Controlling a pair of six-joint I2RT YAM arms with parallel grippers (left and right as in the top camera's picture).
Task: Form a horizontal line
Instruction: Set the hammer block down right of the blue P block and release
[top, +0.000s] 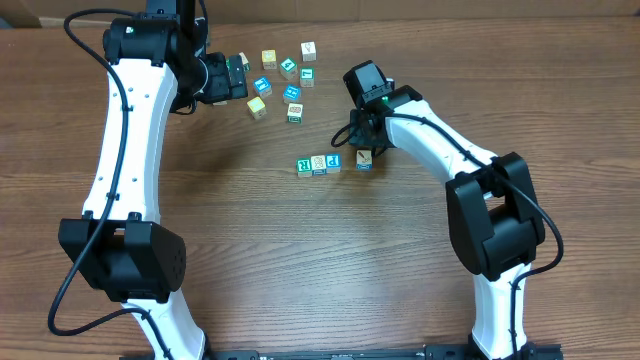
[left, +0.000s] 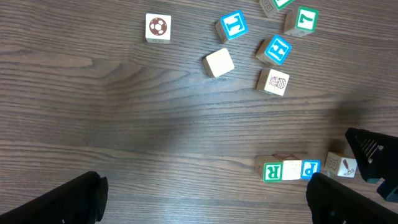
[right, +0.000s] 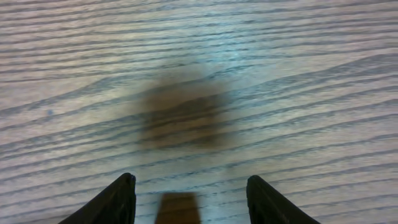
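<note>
Lying just beside the right claw (right: 189, 193), three small wooden letter cubes (top: 318, 164) touched in a row; the claw's fingers (right: 118, 200) stood apart, behind a fourth tan wooden cube (top: 364, 159), unclamped.

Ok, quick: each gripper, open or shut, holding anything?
Left gripper: open, holding nothing.
Right gripper: open, with nothing in the gap.
</note>
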